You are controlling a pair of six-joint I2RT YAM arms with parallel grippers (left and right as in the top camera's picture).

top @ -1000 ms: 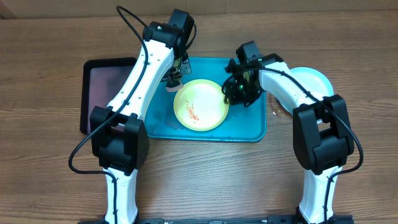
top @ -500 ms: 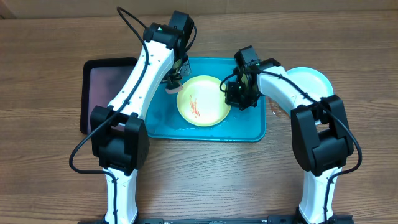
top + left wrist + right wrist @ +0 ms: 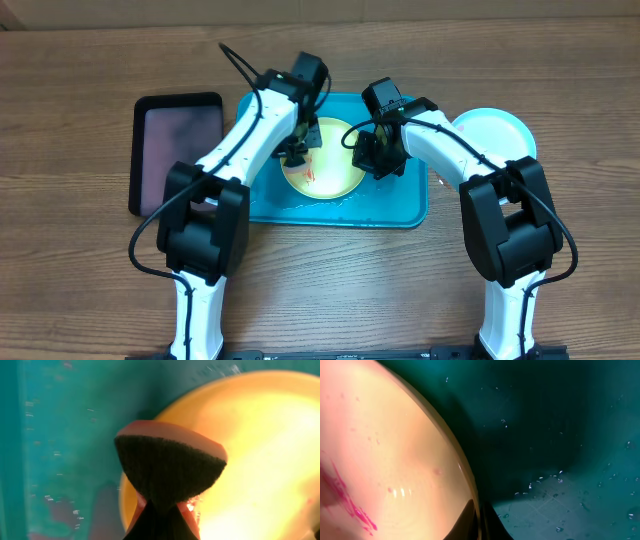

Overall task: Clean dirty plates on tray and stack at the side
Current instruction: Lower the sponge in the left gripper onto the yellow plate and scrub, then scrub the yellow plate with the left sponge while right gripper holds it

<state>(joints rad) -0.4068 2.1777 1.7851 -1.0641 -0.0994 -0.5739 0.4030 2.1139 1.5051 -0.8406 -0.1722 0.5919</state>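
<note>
A yellow-green plate point(image 3: 335, 172) with a red-orange smear point(image 3: 312, 177) lies on the turquoise tray point(image 3: 400, 205). My left gripper point(image 3: 297, 152) is shut on a sponge point(image 3: 170, 470) with an orange body and a dark scouring face. It hangs over the plate's point(image 3: 260, 450) left rim, close to the surface. My right gripper point(image 3: 362, 158) is shut on the plate's right rim point(image 3: 470, 485), one finger inside and one outside point(image 3: 479, 522). The smear point(image 3: 350, 502) shows at the left of the right wrist view. A light blue plate point(image 3: 495, 130) rests on the table right of the tray.
A black tray with a pinkish inside point(image 3: 178, 150) sits on the table left of the turquoise tray. Water droplets cover the turquoise tray's floor point(image 3: 560, 490). The wooden table point(image 3: 330, 280) stretches in front of the tray.
My left arm has come down, lowering the sponge toward the plate's left edge. My right gripper has closed on the plate's right rim.
</note>
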